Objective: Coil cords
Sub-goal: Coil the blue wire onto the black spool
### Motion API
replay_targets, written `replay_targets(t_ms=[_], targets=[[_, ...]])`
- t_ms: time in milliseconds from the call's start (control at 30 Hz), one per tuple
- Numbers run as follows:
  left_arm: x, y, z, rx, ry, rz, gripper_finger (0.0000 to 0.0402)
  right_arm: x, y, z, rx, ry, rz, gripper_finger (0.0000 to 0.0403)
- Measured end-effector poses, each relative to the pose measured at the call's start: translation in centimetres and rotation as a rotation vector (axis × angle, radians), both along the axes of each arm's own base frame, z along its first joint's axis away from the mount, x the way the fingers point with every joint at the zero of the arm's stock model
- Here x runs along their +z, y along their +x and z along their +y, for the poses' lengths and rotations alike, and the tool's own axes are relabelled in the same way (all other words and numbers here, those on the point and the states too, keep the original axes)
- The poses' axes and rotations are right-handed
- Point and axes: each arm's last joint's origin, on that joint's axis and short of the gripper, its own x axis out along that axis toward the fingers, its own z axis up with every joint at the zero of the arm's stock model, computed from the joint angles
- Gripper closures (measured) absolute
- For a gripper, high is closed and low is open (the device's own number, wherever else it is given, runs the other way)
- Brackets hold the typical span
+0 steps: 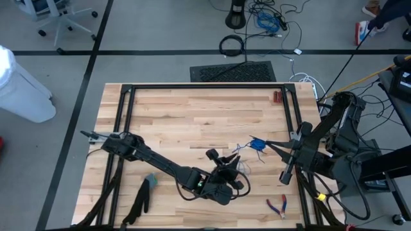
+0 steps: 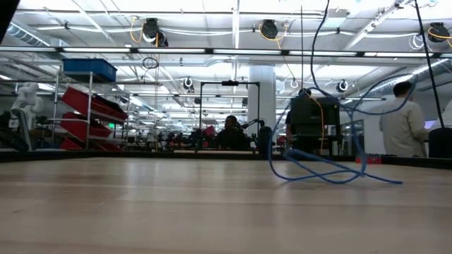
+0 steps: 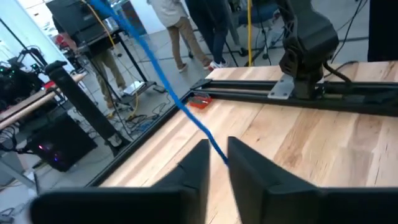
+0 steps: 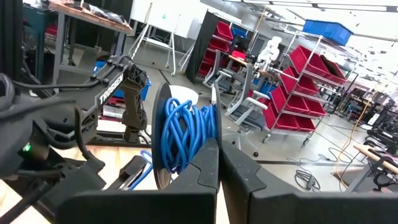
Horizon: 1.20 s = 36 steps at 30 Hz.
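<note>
A thin blue cord (image 1: 243, 150) runs between my two grippers near the table's middle. Part of it is wound into a small blue coil (image 4: 185, 134) on a thin round disc (image 4: 159, 140). My right gripper (image 4: 219, 148) is shut on this coil, which also shows in the high view (image 1: 257, 144). My left gripper (image 3: 217, 155), nearer the front edge in the high view (image 1: 223, 160), is closing on the cord's free length (image 3: 155, 59). In the low view slack loops of the cord (image 2: 318, 171) lie on the table. My left gripper is closing on a single strand of the cord (image 3: 214, 146) between its two fingertips. The cord runs loose, with a slight curve, up and away from the fingers, clear of the table. My right gripper pinches the coil's lower rim (image 4: 202, 148) between its two fingers, the windings standing upright above them. The coil is lifted clear of the table. The fingers come level from the table's right side.
Red-handled pliers (image 1: 277, 205) lie near the front right edge. A dark glove-like object (image 1: 142, 196) lies at the front left. A small red item (image 1: 276, 96) sits at the far right by the black frame rail (image 1: 205, 87). People stand beyond the table (image 2: 402, 120).
</note>
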Motion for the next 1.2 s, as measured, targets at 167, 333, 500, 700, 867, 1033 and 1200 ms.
replay_targets(t_ms=[167, 333, 500, 700, 867, 1033, 1200], targets=[[0.1, -0.1, -0.3, -0.017, 0.034, 0.026, 0.0393, 0.0, 0.0, 0.0, -0.004, 0.0, -0.001, 0.0403], [0.1, 0.1, -0.2, -0.047, 0.016, 0.032, 0.0398, -0.1, 0.4, -0.1, -0.02, 0.018, -0.008, 0.0403], [0.0, 0.8, 0.7, -0.132, -0.061, 0.027, 0.04, -0.2, 1.1, -0.7, -0.073, 0.044, -0.023, 0.0403], [-0.1, 1.5, 1.4, -0.256, -0.187, 0.023, 0.04, -0.8, 2.7, -1.0, -0.185, 0.013, -0.017, 0.0403], [0.0, 1.6, 1.1, -0.316, -0.204, 0.025, 0.0401, -1.3, 4.0, -1.4, -0.235, -0.011, 0.0, 0.0403], [0.8, 1.8, 0.3, -0.457, -0.216, -0.021, 0.0401, -1.9, 5.4, -1.9, -0.293, -0.039, 0.022, 0.0403], [1.3, 1.8, -0.4, -0.568, -0.237, -0.016, 0.0401, -2.6, 6.7, -2.4, -0.334, -0.067, 0.049, 0.0403]])
